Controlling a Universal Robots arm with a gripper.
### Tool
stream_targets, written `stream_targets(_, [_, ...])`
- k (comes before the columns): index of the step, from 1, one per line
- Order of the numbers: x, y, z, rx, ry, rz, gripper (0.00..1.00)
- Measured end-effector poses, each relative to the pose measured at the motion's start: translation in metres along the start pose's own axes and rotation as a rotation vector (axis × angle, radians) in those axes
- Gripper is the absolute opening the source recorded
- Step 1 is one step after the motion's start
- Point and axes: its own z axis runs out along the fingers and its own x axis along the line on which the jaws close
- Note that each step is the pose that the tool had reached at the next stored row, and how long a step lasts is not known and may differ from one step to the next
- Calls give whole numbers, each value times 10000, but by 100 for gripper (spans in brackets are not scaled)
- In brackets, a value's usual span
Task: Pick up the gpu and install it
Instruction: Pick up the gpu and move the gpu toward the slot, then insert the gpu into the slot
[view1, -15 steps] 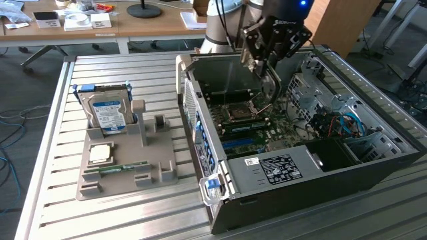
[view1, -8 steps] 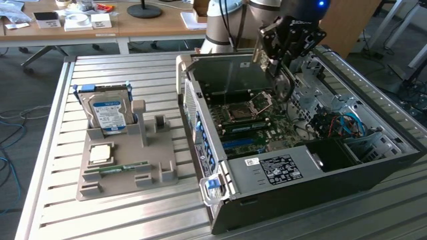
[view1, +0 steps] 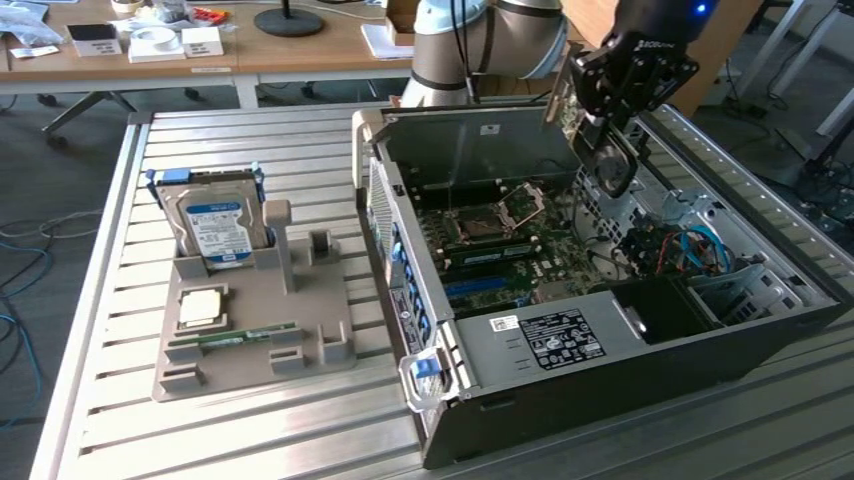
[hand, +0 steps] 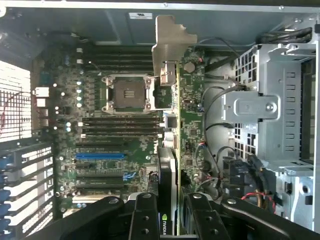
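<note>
My gripper (view1: 617, 105) hangs over the open computer case (view1: 601, 340), shut on the gpu (view1: 609, 165), a thin dark card held on edge above the far side of the case's inside. In the wrist view the gpu (hand: 172, 145) runs edge-on away from the gripper (hand: 169, 202), with its silver end bracket (hand: 170, 42) at the far end. The black fingers (hand: 145, 220) clamp it from both sides. It hovers above the green motherboard (hand: 120, 130), beside the CPU socket (hand: 127, 92). The blue expansion slot (hand: 100, 156) lies apart from the card's line.
A grey holder (view1: 247, 355) on the slatted table carries a blue-labelled hard drive (view1: 216, 225), a chip (view1: 200, 308) and a green RAM stick (view1: 247, 333). Inside the case, a metal drive cage (hand: 270, 105) and loose cables (view1: 681, 250) flank the motherboard.
</note>
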Motion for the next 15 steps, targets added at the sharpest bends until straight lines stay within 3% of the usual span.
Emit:
stream_targets(3, [-57,2,2,1,1,-1,27])
stream_targets(15, [-59,2,2,1,0,-1,27])
